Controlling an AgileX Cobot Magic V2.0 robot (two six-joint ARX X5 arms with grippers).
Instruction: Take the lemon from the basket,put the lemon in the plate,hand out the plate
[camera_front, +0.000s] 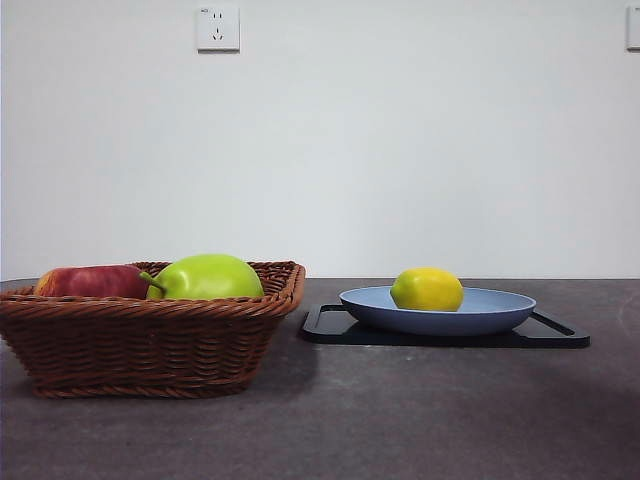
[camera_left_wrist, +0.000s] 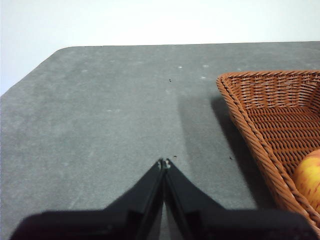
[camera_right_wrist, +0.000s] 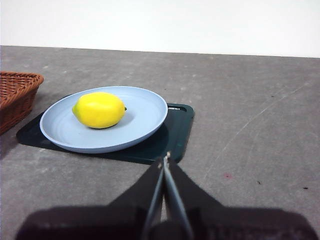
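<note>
The yellow lemon (camera_front: 427, 289) (camera_right_wrist: 99, 109) lies in the blue plate (camera_front: 500, 310) (camera_right_wrist: 145, 112), which rests on a flat black tray (camera_front: 560, 335) (camera_right_wrist: 175, 135). To the left stands the brown wicker basket (camera_front: 150, 345) (camera_left_wrist: 270, 107) (camera_right_wrist: 15, 92). My right gripper (camera_right_wrist: 164, 159) is shut and empty, hovering above the table just short of the tray's edge. Over bare table beside the basket, my left gripper (camera_left_wrist: 164, 162) is shut and holds nothing. Neither gripper shows in the front view.
A large green pear-like fruit (camera_front: 205, 277) and a red apple (camera_front: 90, 281) (camera_left_wrist: 310, 177) lie in the basket. The dark grey table (camera_front: 400, 410) runs back to a white wall with a socket (camera_front: 218, 28).
</note>
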